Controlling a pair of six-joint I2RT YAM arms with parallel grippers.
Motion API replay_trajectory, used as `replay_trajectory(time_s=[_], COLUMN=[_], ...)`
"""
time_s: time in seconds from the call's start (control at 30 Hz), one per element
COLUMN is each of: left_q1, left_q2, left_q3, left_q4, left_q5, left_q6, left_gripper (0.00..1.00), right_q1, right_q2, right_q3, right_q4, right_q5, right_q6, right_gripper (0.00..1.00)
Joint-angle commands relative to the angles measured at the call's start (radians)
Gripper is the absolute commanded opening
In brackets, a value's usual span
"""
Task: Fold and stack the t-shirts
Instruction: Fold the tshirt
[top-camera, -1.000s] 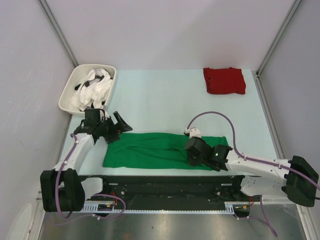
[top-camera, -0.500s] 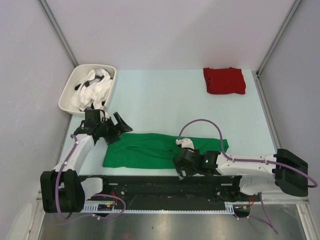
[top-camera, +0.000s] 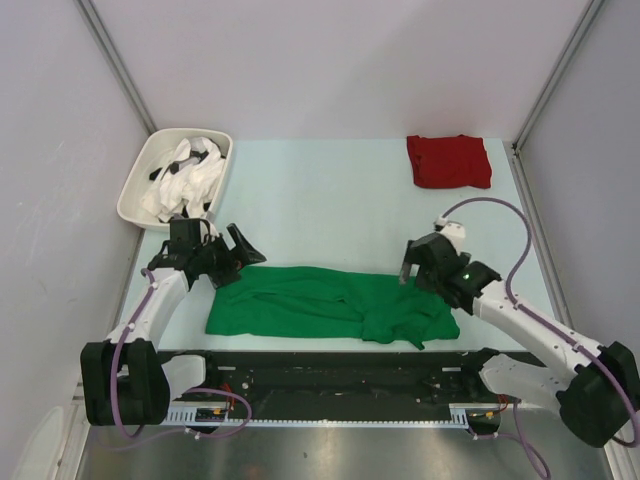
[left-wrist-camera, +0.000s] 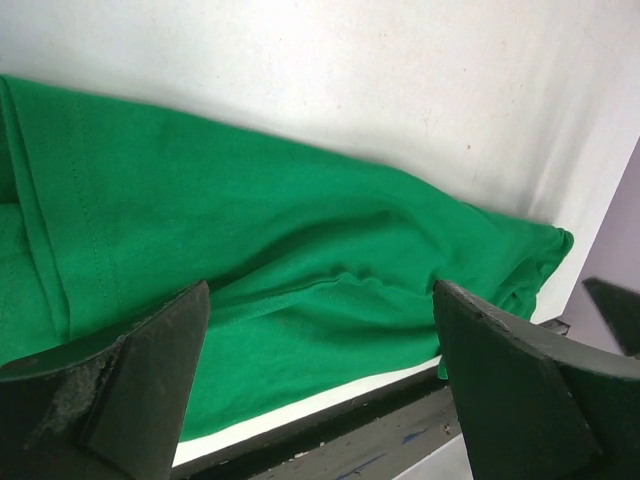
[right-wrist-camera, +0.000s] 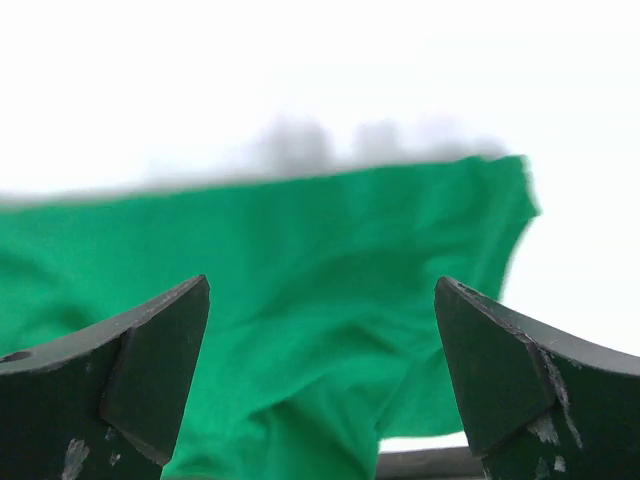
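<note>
Right now the likeliest trouble is the green t-shirt (top-camera: 330, 305) losing its fold: it lies as a long band across the lower middle of the top view, and its right end is bunched into a loose, rumpled flap, so a grasp that catches only the top layer there would probably drag the cloth open or skew the band instead of doubling it over. A second risk is the near edge, since the shirt runs close along the table's (top-camera: 330, 200) front lip at the bottom of the frame and a pull towards the arms could slide part of it off. Both grippers hold nothing and stand with fingers spread wide. The left gripper (top-camera: 228, 256) hovers just off the shirt's upper left corner, and its wrist view shows the green cloth filling the gap between its fingers. The right gripper (top-camera: 418, 260) sits just above the shirt's upper right end in the frame, apart from the cloth, with the bunched end below its fingers in its wrist view. The dark red t-shirt (top-camera: 449, 161) lies folded square at the upper right, well apart from both
</note>
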Motion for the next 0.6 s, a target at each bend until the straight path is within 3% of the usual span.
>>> replay_trajectory(time_s=[0.0,0.17,0.43,0.57], left_q1=[0.005,0.003,0.003,0.003], left_q2=[-0.011,-0.008,0.021,0.036], left_q3=[-0.002,0.004,0.011,0.011], left_q4=[0.048,0.051,0.062,0.069], left_q5=[0.048,0.064,0.079,0.082], left_q6=[0.001,0.008,0.025,0.030], left_gripper=[0.97,0.97,0.98,0.97], right_q1=[-0.215,-0.456,-0.551,-0.562], right_q2=[0.017,0.068,0.149,0.160], right_q3=[-0.021,-0.109,-0.152,-0.184], right_q4=[0.009,0.119,0.191,0.216], right_q5=[-0.008,-0.134,-0.197,-0.208], right_q6=[0.001,0.028,0.009,0.014], right_gripper=[1.00,1.00,0.99,0.88])
